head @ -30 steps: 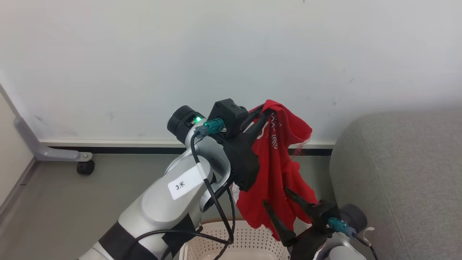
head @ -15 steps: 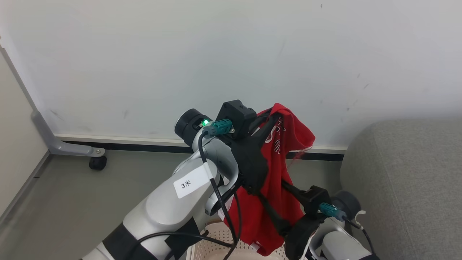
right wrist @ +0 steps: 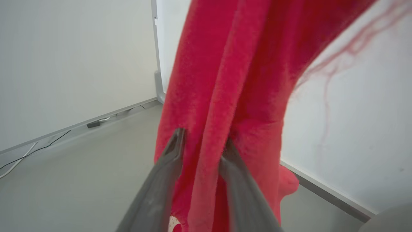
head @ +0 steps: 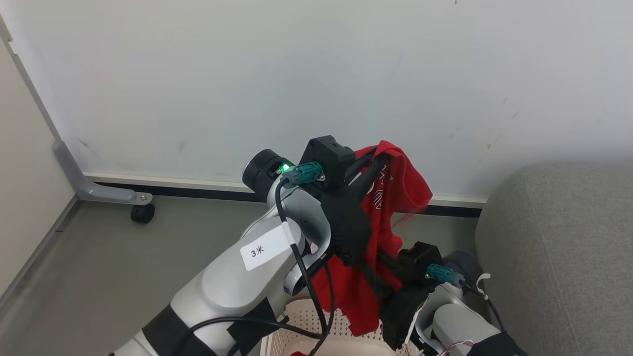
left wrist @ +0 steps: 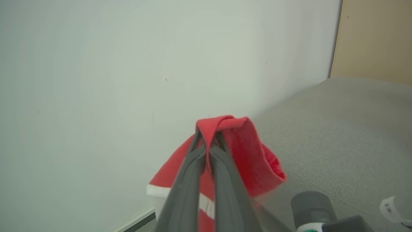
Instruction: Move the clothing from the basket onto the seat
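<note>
Midway, red basketball garment (head: 408, 185) hangs over the basket (head: 296, 329) beside the sofa (head: 559, 247)
Left gripper (left wrist: 207, 138) clenches its top; right gripper (right wrist: 204, 137) straddles the cloth, grip unclear; next, pass it to the right gripper

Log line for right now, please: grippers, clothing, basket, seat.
left gripper: shut on clothing, raised | right gripper: jaws flank hanging part, grip unclear | clothing: hanging above basket | seat: not reached
</note>
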You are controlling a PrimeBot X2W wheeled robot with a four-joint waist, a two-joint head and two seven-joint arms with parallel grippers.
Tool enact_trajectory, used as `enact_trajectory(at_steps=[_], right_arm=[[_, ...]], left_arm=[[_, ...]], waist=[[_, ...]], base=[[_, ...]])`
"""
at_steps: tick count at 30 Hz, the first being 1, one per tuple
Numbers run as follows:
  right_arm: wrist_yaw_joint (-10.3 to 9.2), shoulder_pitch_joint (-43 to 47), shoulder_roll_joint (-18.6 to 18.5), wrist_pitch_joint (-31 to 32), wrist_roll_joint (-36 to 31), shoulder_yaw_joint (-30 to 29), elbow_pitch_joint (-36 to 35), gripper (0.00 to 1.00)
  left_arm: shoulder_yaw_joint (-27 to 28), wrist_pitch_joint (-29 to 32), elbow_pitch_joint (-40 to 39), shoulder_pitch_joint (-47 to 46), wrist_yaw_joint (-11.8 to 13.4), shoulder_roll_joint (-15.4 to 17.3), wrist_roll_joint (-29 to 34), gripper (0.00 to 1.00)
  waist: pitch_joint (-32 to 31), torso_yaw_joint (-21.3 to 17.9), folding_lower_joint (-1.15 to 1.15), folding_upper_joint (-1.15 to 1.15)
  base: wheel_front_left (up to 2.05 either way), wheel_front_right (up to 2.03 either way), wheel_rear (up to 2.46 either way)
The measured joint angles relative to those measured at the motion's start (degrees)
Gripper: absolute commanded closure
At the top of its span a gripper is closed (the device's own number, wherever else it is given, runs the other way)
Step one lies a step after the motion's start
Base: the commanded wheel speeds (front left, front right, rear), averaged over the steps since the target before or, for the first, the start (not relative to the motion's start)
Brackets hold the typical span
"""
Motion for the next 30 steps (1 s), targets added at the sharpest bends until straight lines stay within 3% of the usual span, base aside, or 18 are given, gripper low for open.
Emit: enact_trajectory(at_steps=[1,3,4,12,13,14,15,16,17,26,30], right_arm=[[0.0,-0.19,0.01,0.0,0.25,-0.05,0.36,0.7],[0.0,-0.42,-0.01,0.0,0.7,-0.07,0.73,0.94],[0.0,-0.49,0.02,0.0,0.78,-0.11,0.88,1.0],[0.0,-1.02,0.0,0.0,2.21,-2.77,1.59,1.0],[0.0,-1.02,0.0,0.0,2.21,-2.77,1.59,1.0],[0.0,-1.04,-0.01,0.0,2.27,-3.04,1.48,1.0],[0.0,-1.03,-0.02,0.0,2.32,-3.35,1.23,1.0],[0.0,-1.03,-0.07,0.0,2.48,-3.63,0.82,1.0],[0.0,-1.03,-0.18,0.0,2.59,-3.82,0.37,1.0],[-0.09,0.92,-4.12,0.01,2.77,-7.5,-4.75,1.0],[-1.23,3.59,-6.0,0.01,2.79,-9.51,-7.8,1.0]], left_arm=[[0.14,0.0,0.12,0.0,0.19,0.0,0.0,1.0],[0.74,0.0,0.27,0.06,0.6,0.09,0.0,1.0],[0.97,0.0,0.29,0.09,0.96,0.18,-0.02,1.0],[2.7,-0.79,1.08,2.53,2.5,1.99,-1.8,1.0],[2.7,-0.79,1.08,2.53,2.5,1.99,-1.8,0.93],[2.89,-0.92,1.27,3.03,2.54,2.31,-1.87,0.64],[3.03,-1.13,1.41,3.53,2.75,2.61,-1.87,0.47],[3.2,-1.45,1.65,3.99,2.98,2.81,-1.88,0.06],[3.39,-1.62,1.87,4.45,3.02,3.03,-1.92,0.0],[3.67,-5.27,3.91,9.42,4.04,4.68,-2.01,0.0],[3.69,-7.06,4.58,12.4,4.7,5.05,-1.98,0.0]], waist=[[0.05,-0.01,0.0,0.0],[0.15,-0.16,0.0,0.0],[0.2,-0.32,0.0,0.0],[0.52,-2.53,0.0,0.0],[0.52,-2.53,0.0,0.0],[0.55,-2.9,0.0,0.0],[0.58,-3.3,0.0,0.0],[0.61,-3.7,0.0,0.0],[0.63,-4.12,0.0,0.0],[0.54,-8.19,0.0,0.0],[0.37,-9.97,0.0,0.0]], base=[[0.0,0.0,0.0],[0.0,0.0,0.0],[0.0,0.0,0.0],[0.0,0.0,0.0],[0.0,0.0,0.0],[0.0,0.0,0.0],[0.0,0.0,0.0],[0.0,0.0,0.0],[0.0,0.0,0.0],[0.0,0.0,0.0],[0.0,0.0,0.0]])
